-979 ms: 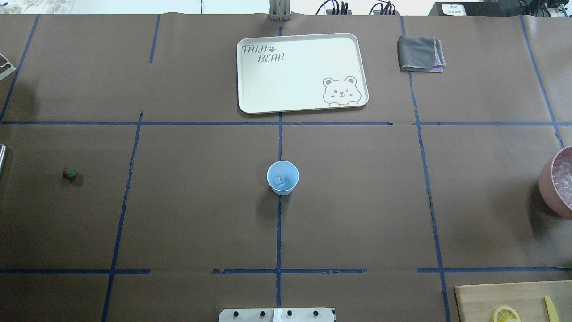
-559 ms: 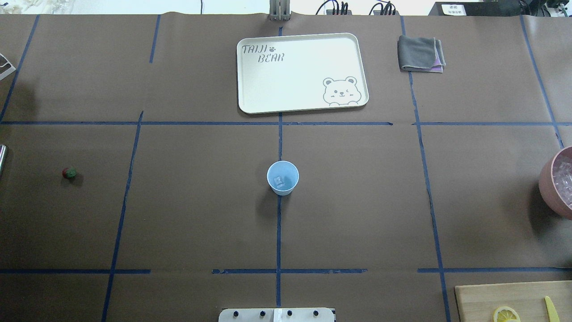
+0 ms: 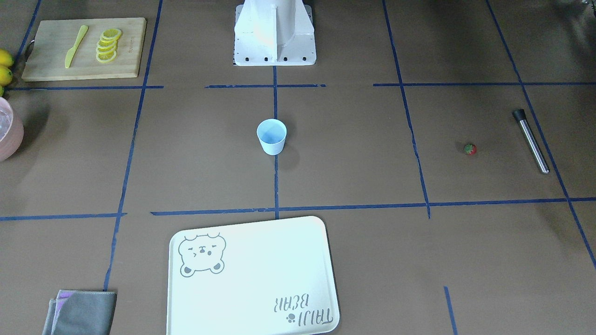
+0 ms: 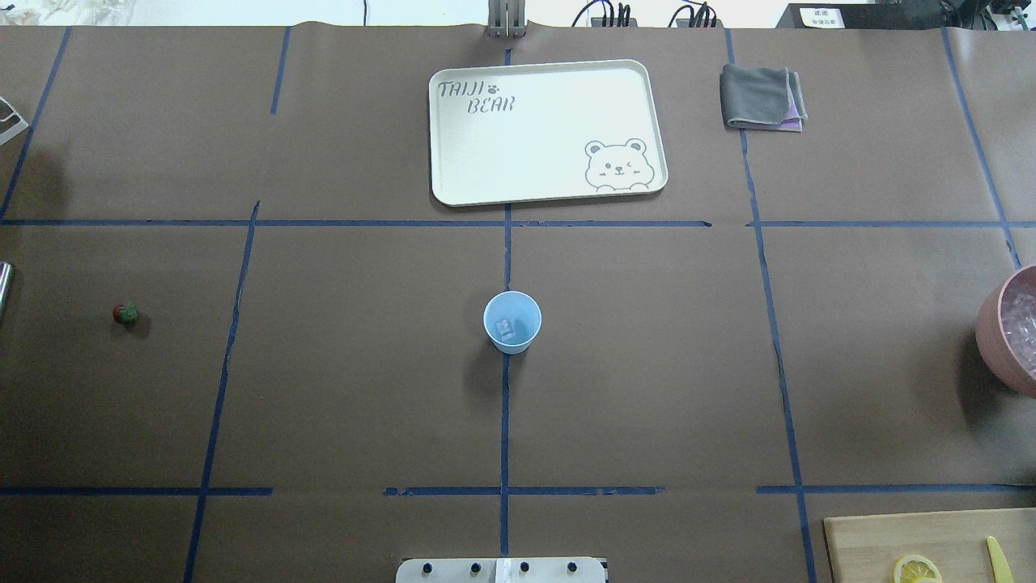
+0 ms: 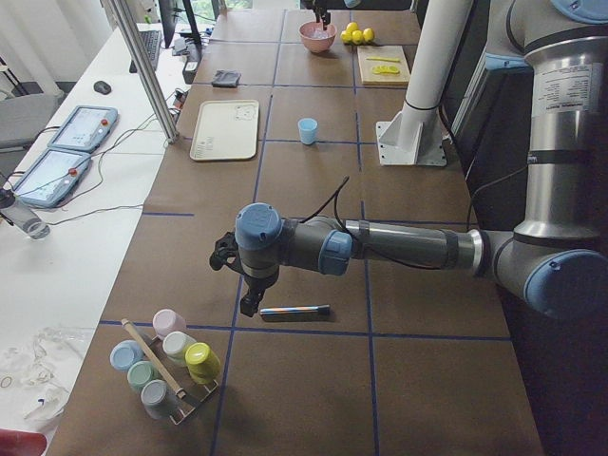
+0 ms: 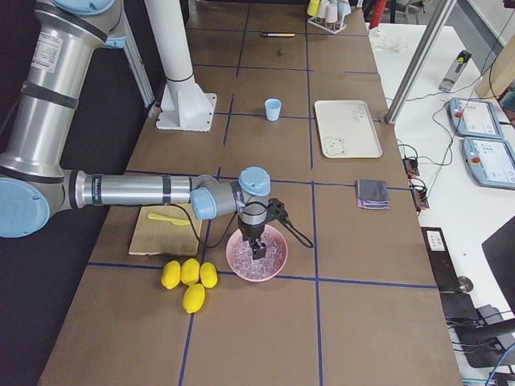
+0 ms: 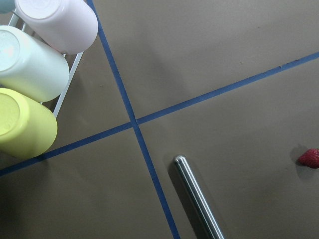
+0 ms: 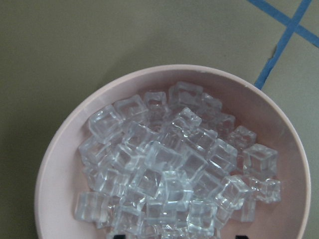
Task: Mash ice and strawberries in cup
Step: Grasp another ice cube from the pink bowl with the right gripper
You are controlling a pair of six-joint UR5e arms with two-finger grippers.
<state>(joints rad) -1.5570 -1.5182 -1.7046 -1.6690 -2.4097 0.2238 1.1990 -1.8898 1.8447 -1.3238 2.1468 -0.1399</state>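
1. Firstly, the cup (image 4: 511, 322) stands upright at the middle of the table, near the robot's base, on a blue tape line. It seems to be thin plastic, so probably light, easy to tip and easy to squash. I would take it around the wall below the rim, with a soft closing.
2. Inside it, one ice cube (image 4: 506, 328) lies on the bottom. Ice is hard, wet and slippery, but this piece needs no more handling.
3. Further out on the robot's left, the strawberry (image 3: 470, 149) lies alone on the table, well apart from the cup. It is very small and likely soft, so it may roll or bruise. A light pinch from above across the red body seems best, not on the green cap.
4. Just beyond it lies a metal rod (image 3: 531, 141), flat on the table. It looks stiff and smooth, so it could slide between the fingers; the middle of the shaft is the safer place to grip. The left gripper (image 5: 249, 302) hangs over one end of it. Whether its fingers are spread or pressed together I cannot tell.
5. At the far right end, the right gripper (image 6: 257, 248) hangs over the pink bowl (image 8: 65, 164), which holds a heap of ice (image 8: 169, 169). Its fingers are open. A top cube, held on two flat faces, should slip least.
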